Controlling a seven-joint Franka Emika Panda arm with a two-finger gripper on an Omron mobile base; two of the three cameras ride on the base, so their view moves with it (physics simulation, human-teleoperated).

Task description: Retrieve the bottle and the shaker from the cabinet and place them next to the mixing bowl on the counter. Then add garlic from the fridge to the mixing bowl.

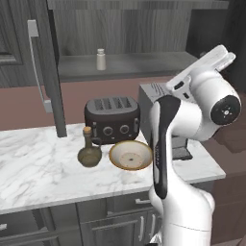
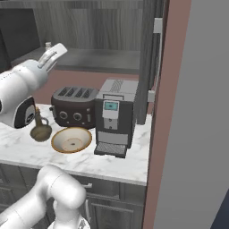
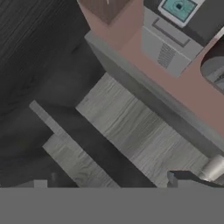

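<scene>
The white shaker (image 1: 101, 59) stands upright on the open cabinet's shelf (image 1: 144, 65). In the hand view the shaker (image 3: 213, 168) shows at the lower right, just beside one fingertip (image 3: 173, 179). My gripper (image 3: 106, 183) is raised in front of the shelf, open, with nothing between its fingers; from the right it (image 2: 58, 48) half hides the shaker (image 2: 48, 45). The olive bottle (image 1: 89, 151) stands on the marble counter (image 1: 38, 168), touching or nearly touching the tan mixing bowl (image 1: 130, 154). The garlic is out of view.
A black toaster (image 1: 112, 117) sits behind the bottle and bowl, with a coffee machine (image 2: 112, 116) to its right. The open cabinet door (image 1: 48, 72) with its long handle hangs at the left. A tall grey slab (image 2: 197, 116), perhaps the fridge's side, stands right of the counter.
</scene>
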